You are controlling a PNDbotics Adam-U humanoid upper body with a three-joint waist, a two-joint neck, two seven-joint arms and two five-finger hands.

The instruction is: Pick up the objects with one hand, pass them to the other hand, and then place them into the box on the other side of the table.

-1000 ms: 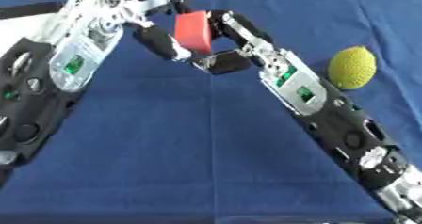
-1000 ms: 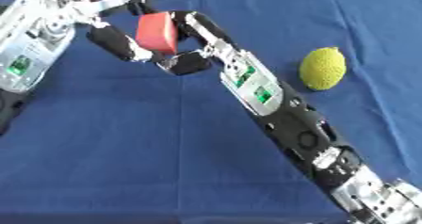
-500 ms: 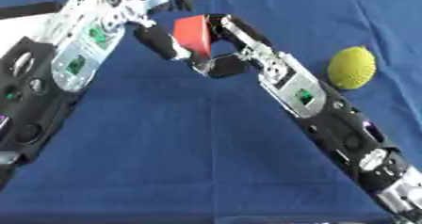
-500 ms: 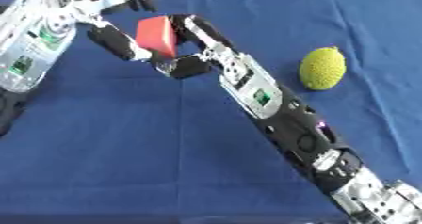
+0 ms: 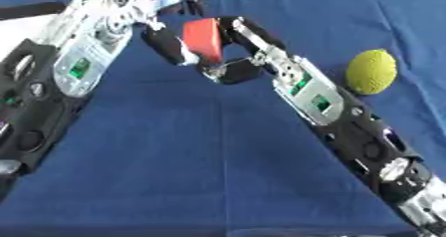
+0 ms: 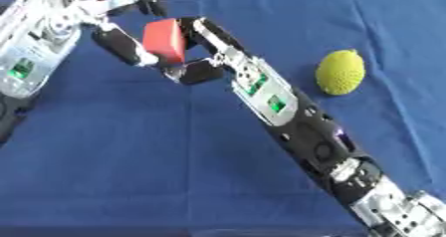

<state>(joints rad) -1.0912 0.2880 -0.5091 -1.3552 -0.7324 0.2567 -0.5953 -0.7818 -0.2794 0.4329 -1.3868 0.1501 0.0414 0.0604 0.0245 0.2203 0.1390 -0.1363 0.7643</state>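
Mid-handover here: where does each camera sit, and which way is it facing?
Left eye view: in the head, looking down at the blue table; left hand and right hand meet at the red block, with both forearms in view.
Right eye view: beside it in the head, same downward aim, scene shifted left; both arms show.
Shared: the block, both hands, the yellow ball, the table.

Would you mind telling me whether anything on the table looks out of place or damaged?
Nothing stands out. The red block sits between the two robot hands above the blue tablecloth, and the yellow lemon lies intact on the cloth to the right.
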